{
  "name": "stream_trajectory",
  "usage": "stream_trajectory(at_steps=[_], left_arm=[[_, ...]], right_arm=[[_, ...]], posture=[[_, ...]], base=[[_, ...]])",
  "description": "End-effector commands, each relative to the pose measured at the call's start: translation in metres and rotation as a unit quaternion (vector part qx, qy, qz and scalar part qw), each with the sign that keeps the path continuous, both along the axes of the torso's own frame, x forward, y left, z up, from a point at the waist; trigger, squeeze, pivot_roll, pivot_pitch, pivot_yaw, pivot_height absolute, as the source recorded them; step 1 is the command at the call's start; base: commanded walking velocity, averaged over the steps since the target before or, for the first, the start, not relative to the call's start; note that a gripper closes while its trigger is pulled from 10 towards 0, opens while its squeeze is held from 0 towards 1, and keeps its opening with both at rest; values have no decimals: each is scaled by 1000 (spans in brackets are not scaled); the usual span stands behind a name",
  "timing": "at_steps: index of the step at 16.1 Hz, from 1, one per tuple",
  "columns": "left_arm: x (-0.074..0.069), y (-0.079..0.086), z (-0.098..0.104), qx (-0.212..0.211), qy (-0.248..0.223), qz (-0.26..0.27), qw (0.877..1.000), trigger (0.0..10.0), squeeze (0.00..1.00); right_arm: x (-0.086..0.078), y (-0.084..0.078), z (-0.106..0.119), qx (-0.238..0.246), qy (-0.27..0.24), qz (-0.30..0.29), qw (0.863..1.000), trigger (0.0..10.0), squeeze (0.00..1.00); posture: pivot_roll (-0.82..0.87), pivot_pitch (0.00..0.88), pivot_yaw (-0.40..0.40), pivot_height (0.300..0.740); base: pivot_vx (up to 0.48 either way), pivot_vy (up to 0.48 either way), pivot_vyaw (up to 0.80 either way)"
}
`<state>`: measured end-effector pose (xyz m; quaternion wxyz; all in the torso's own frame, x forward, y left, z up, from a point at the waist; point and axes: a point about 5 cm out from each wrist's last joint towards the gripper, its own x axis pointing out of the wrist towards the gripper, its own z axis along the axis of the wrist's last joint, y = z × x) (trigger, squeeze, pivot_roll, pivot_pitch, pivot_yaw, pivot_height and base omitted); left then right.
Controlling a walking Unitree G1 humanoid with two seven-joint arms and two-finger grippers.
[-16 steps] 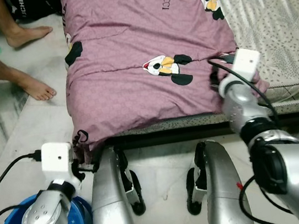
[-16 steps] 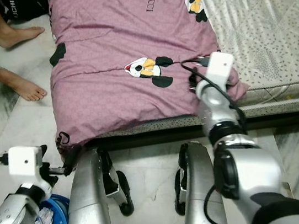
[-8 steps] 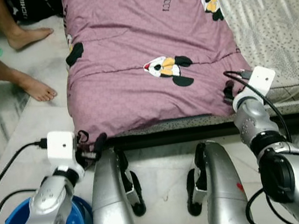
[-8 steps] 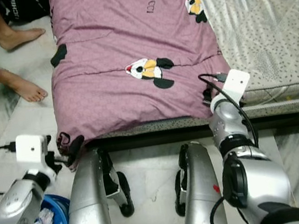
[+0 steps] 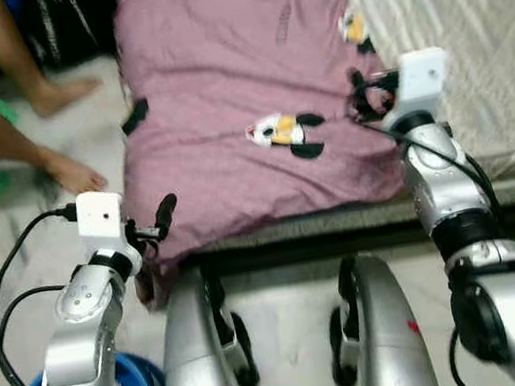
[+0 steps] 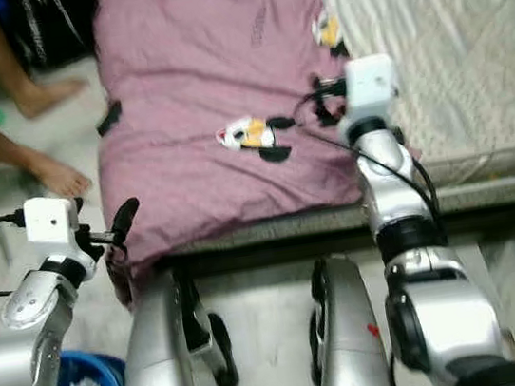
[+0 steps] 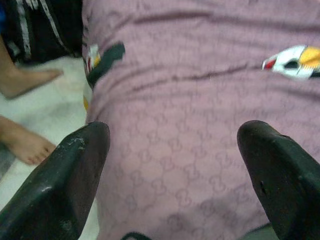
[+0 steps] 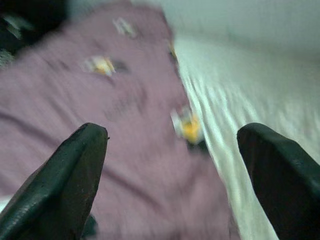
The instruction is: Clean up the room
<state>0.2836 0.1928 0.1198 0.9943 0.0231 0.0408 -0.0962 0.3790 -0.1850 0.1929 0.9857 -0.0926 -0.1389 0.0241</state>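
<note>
You will find no legible text at this moment. The purple blanket (image 5: 243,89) carries a short dark printed word near its upper middle, blurred past reading. Its faint repeating monogram pattern, seen in your left wrist view, cannot be made out as letters. The black bag (image 5: 71,27) shows white markings, unreadable.

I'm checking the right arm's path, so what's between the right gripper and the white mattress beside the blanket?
In the right wrist view, the open right gripper looks across the purple blanket; its printed edge is all that lies before the white mattress.
</note>
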Motion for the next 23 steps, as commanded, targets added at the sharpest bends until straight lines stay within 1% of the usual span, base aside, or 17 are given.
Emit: stream_trajectory(at_steps=[1, 2, 3, 5, 6, 7, 8, 9, 10, 12, 14, 16, 18, 19, 23], left_arm=[[-1, 1, -12, 3, 15, 1, 1000, 10000, 0], [-1, -2, -15, -2, 14, 0, 1000, 10000, 0], [0, -5, -18, -8, 13, 1, 1000, 10000, 0], [0, -10, -23, -21, 8, 6, 1000, 10000, 0], [-3, -11, -25, -25, 5, 9, 1000, 10000, 0], [-7, -9, -28, -30, 5, 15, 999, 10000, 0], [-8, -8, -30, -30, 5, 17, 999, 10000, 0], [-9, -8, -32, -31, 7, 19, 999, 10000, 0], [-11, -8, -35, -33, 6, 21, 999, 10000, 0], [-11, -13, -36, -40, 2, 23, 999, 10000, 0], [-11, -14, -36, -44, -1, 25, 999, 10000, 0], [-16, -15, -44, -40, 11, 24, 999, 10000, 0], [-17, -17, -46, -40, 13, 20, 999, 10000, 0], [-15, -18, -47, -40, 14, 18, 999, 10000, 0], [-7, -19, -48, -45, 13, 24, 999, 10000, 0]], right_arm=[[-13, 6, -15, -27, 6, 24, 999, 10000, 1000], [-23, 10, -22, -35, 5, 33, 999, 10000, 1000], [-36, 14, -32, -29, 9, 40, 999, 10000, 1000], [-63, 18, -51, 0, 27, 21, 999, 10000, 1000], [-78, 21, -62, 27, 38, 5, 999, 10000, 1000], [-89, 23, -69, 50, 50, -9, 997, 10000, 1000], [-94, 24, -72, 78, 64, -22, 995, 10000, 1000], [-95, 25, -74, 103, 75, -29, 991, 10000, 729], [-96, 28, -71, 105, 75, -13, 992, 10000, 0], [-98, 33, -63, 113, 70, 25, 991, 10000, 0], [-99, 33, -60, 117, 72, 23, 990, 10000, 0], [-98, 38, -57, 124, 76, 38, 989, 10000, 0], [-98, 36, -56, 128, 78, 36, 988, 10000, 0], [-97, 35, -57, 132, 80, 28, 988, 10000, 0], [-95, 37, -59, 130, 87, 28, 987, 10000, 0]], posture=[[32, 78, 53, 572], [22, 63, 49, 572], [18, 44, 42, 572], [19, 15, 30, 572], [26, 1, 26, 572], [25, 0, 20, 572], [21, 0, 16, 572], [21, 0, 16, 572], [10, 0, 14, 572], [2, 0, 11, 572], [-3, 0, 10, 592], [-17, 0, 20, 622], [-18, 0, 26, 647], [-20, 0, 29, 662], [-33, 0, 27, 722]], base=[[0, 0, 0], [0, 0, 0], [0, 0, 0], [0, 0, 0], [0, 0, 0], [0, 0, 0], [0, 0, 0], [0, 0, 0], [0, 0, 0], [0, 0, 0], [0, 0, 0], [0, 0, 0], [0, 0, 0], [0, 0, 0], [0, 0, 0]])
